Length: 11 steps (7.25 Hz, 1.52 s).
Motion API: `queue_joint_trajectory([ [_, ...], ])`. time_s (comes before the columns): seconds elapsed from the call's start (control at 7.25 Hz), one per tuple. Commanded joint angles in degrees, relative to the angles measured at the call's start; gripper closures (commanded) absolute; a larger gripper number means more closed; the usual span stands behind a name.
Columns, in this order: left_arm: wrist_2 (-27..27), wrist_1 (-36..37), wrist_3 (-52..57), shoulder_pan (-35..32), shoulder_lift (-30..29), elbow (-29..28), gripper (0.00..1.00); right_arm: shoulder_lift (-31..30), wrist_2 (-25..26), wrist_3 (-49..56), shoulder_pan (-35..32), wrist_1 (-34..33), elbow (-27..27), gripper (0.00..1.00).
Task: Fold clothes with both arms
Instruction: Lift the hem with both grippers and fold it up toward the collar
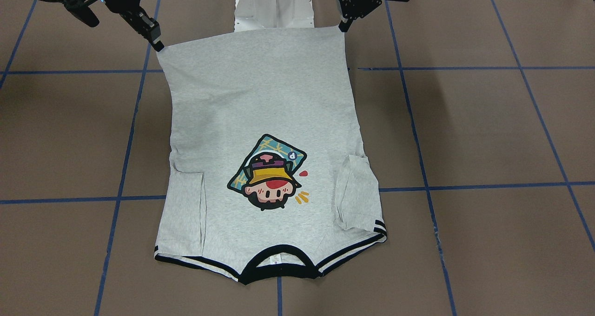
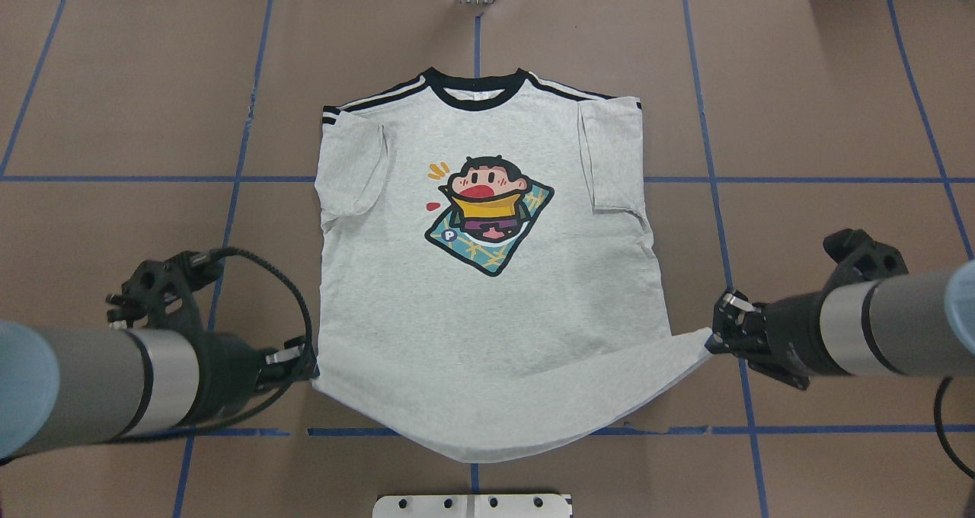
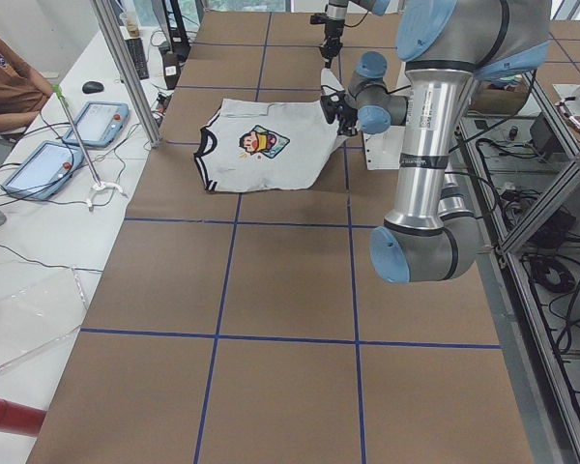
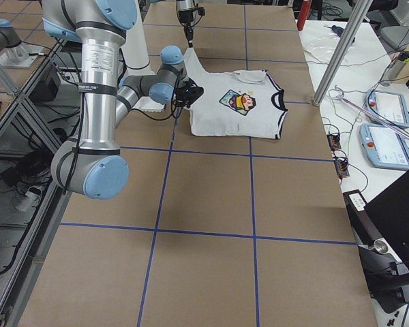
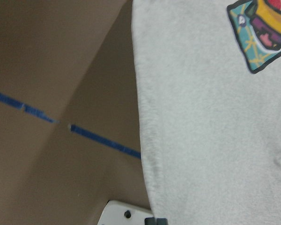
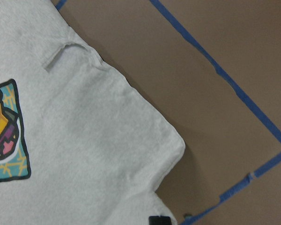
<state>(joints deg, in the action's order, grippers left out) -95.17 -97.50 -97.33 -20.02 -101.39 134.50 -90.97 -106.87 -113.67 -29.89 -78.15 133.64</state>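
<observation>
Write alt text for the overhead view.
The left hand and right hand each pinch a bottom hem corner of a grey T-shirt, holding that edge raised. The rest lies print up on a brown table, sleeves folded in, collar far from the robot.

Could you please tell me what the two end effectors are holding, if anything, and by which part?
Both hold the T-shirt: the left end effector grips one bottom hem corner, the right end effector the other.
</observation>
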Motion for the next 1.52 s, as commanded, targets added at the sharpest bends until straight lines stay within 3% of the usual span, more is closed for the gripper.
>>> queue_joint_trajectory([
  [0.0, -0.3, -0.1, 11.2, -11.0, -6.9, -11.6, 1.0, 16.6, -1.7, 12.7, -9.4, -13.6, -11.1, 1.0],
  [0.41, -1.2, -2.4, 20.7, -21.2, -12.5, -23.2, 1.0, 29.0, -1.0, 19.3, -16.9, -14.9, -26.1, 1.0],
  [0.97, -1.2, -8.8, 22.8, -25.8, -18.2, -35.7, 1.0, 39.9, -1.0, 25.4, -21.8, -14.3, -42.5, 1.0],
  [1.38, -0.8, -21.0, 23.9, -26.5, -22.2, -50.7, 1.0, 42.3, -0.9, 25.0, -21.8, -1.5, -56.3, 1.0],
])
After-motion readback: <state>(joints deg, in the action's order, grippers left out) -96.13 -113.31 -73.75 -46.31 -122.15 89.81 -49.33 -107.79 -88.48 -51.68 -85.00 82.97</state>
